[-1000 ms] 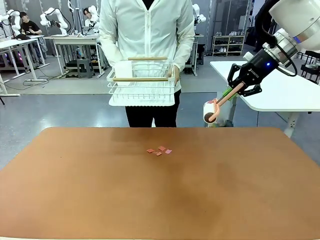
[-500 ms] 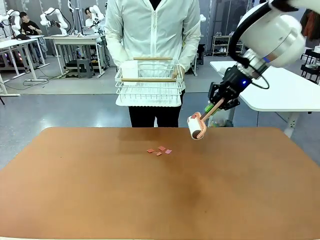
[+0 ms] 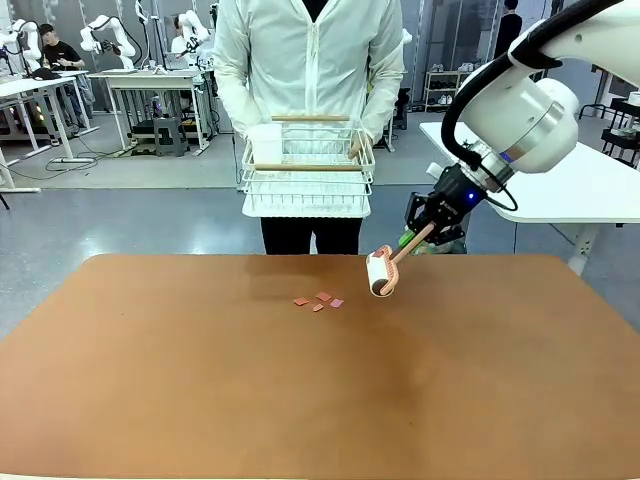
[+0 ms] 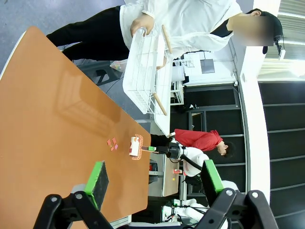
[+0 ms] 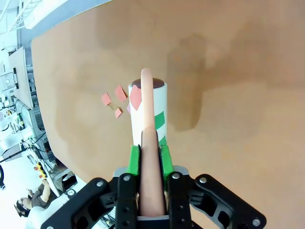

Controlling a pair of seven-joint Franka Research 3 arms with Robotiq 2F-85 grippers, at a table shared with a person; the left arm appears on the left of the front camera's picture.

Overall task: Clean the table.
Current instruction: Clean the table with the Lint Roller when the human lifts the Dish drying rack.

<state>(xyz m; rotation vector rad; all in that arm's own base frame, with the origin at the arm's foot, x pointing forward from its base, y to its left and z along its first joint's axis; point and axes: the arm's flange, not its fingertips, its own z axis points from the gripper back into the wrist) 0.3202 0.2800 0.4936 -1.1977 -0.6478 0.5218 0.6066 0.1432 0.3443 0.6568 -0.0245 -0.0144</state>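
Front view: lint roller (image 3: 381, 271) in right claw (image 3: 418, 236), above table (image 3: 300, 390).

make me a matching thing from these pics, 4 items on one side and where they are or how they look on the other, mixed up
1. lint roller
2. paper scraps
3. wire rack
4. left gripper

A. held in the person's hands
B. open
C. gripped by its handle
D. lying on the brown table

Pairs: 1-C; 2-D; 3-A; 4-B
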